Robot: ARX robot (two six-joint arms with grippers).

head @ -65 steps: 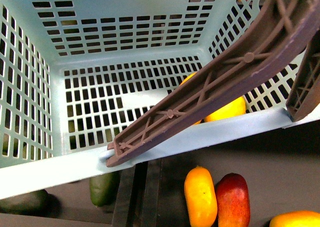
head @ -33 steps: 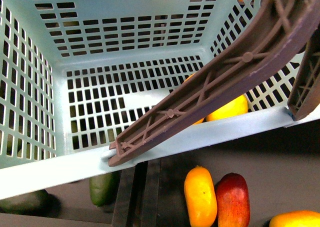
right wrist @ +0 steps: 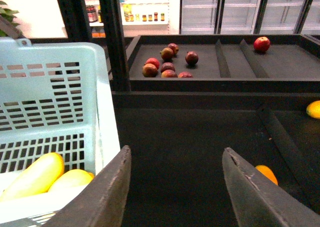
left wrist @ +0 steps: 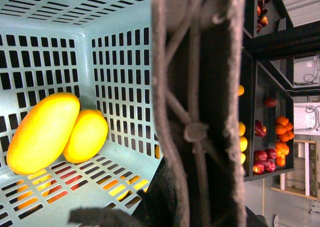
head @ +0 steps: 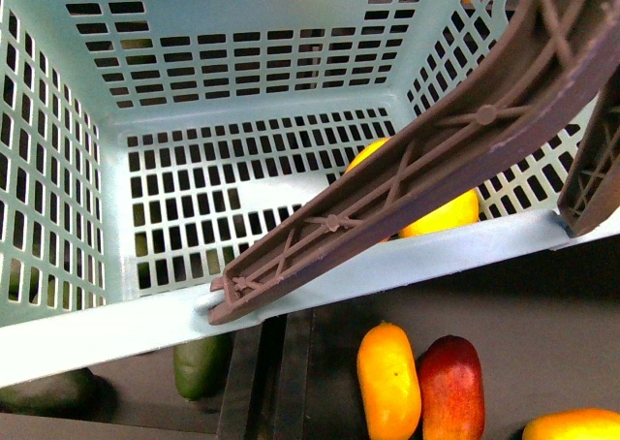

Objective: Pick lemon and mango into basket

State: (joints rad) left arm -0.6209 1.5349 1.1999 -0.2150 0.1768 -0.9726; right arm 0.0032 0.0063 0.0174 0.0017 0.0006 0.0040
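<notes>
While the brown handle (head: pixel 436 159) hides much of the basket (head: pixel 107 329), I count two yellow fruits inside, mango (left wrist: pixel 42 132) touching lemon (left wrist: pixel 86 135). My right gripper (right wrist: pixel 175 187) gapes empty; my left's jaws I cannot tell.

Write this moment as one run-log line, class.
mango in basket | lemon beside it, touching | right pincer open, empty | left pincer unseen

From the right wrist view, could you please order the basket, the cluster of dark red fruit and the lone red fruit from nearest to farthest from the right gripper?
1. basket, right beside one finger.
2. cluster of dark red fruit, in the tray beyond.
3. lone red fruit, far corner; only marginally farther than the cluster.

right gripper is open and empty.
</notes>
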